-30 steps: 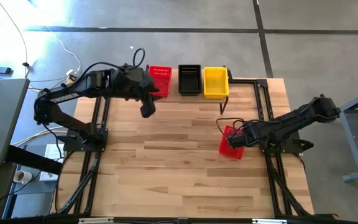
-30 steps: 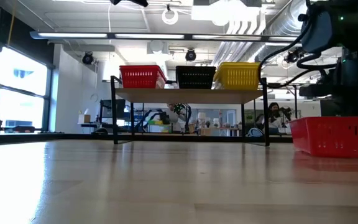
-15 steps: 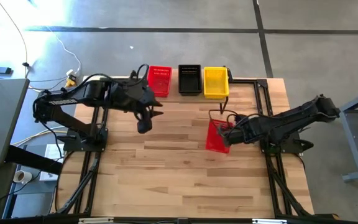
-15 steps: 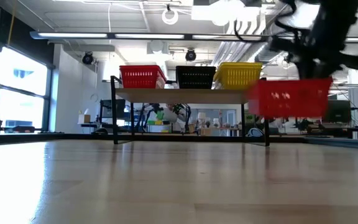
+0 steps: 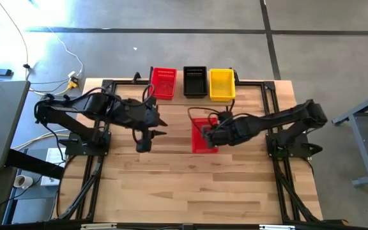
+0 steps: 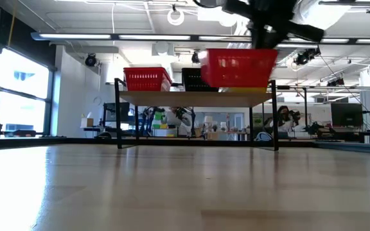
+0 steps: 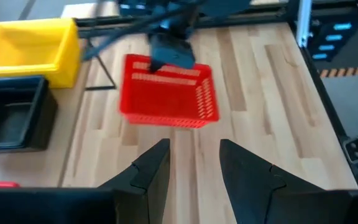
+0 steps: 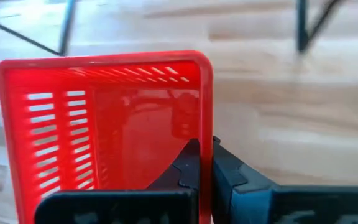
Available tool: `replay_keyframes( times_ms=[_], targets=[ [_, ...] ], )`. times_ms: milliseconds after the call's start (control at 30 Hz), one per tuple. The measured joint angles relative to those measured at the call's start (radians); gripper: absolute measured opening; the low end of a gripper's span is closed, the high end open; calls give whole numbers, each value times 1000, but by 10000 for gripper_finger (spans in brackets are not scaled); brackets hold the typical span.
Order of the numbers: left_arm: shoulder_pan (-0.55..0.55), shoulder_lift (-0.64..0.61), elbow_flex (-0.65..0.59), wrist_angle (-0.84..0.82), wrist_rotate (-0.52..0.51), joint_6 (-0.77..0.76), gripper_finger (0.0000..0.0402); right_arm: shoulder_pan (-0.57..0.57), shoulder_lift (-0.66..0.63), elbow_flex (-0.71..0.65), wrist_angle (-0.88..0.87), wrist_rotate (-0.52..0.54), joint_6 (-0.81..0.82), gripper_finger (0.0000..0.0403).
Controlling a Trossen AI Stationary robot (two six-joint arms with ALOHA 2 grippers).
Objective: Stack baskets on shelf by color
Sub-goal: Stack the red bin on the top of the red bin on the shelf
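Right gripper (image 8: 205,163) has its fingers pinched tight on the rim of a red basket (image 5: 203,135), one finger inside the wall and one outside, and the basket hangs in the air over the middle of the table (image 5: 190,185). In the low view that carried basket (image 6: 239,67) rides level with the row on the shelf (image 6: 198,97), hiding part of what stands behind it. From above, the right arm stretches in from its base on the table's right side, reaching toward the centre. Over on the other side, the left gripper (image 5: 144,137) hovers above the boards just left of the carried basket, fingers (image 7: 151,171) spread apart with nothing between them (its wrist camera looks straight at the red basket and the other arm's grip on it). Along the far edge of the table three baskets stand side by side on the shelf: a second red one (image 5: 164,82) on the left, a black basket (image 5: 195,81) in the middle, a yellow basket (image 5: 222,84) on the right.
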Motion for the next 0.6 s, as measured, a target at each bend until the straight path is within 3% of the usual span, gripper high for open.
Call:
replay_keyframes(
  times_ms=[300,600],
  targets=[
    [-111,58,0,-29,-38,-19,129,-56,130,252,6,76,-258,0],
    [-185,164,0,-54,-230,-29,129,-83,162,344,71,120,-411,0]
  ],
)
